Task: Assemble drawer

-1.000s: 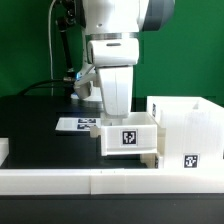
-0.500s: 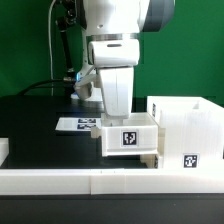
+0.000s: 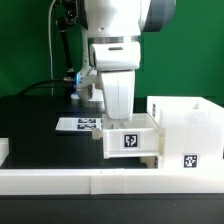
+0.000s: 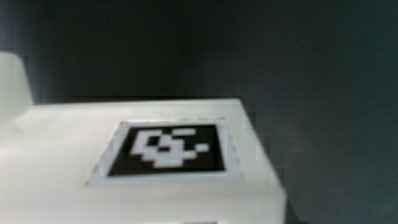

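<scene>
The gripper [image 3: 118,120] sat low in the tray [image 3: 131,140], its fingers hidden, so its grip couldn't be told; the housing [image 3: 190,135] stood beside, likely awaiting insertion.

Small tray [image 3: 131,139] sits just left of housing [image 3: 186,132] in exterior view, touching it, near table's front edge. Rail [image 3: 100,179] runs along front edge before both. Marker board [image 3: 80,124] lies behind tray, toward table's middle.
</scene>
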Robot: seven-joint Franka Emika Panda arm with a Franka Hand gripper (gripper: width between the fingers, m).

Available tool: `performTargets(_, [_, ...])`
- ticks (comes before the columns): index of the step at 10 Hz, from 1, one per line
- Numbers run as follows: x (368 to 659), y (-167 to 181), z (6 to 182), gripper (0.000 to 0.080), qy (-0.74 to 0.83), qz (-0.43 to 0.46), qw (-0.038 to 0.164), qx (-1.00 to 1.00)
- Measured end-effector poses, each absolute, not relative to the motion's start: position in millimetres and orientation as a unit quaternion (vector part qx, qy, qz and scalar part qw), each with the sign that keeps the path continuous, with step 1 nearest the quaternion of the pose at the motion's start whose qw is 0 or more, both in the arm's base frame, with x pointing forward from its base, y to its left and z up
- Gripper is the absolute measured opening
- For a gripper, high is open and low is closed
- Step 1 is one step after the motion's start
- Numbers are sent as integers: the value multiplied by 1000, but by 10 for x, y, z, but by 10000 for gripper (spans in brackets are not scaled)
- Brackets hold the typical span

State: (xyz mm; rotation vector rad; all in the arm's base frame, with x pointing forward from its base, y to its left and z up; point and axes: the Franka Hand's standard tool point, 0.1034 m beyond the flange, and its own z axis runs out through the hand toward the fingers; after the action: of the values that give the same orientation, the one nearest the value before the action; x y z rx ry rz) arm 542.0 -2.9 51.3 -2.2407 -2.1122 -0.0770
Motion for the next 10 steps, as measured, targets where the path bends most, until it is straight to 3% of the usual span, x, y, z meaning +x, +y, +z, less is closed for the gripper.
performTargets(10, [5422, 108, 533, 42, -679, -21, 36, -733])
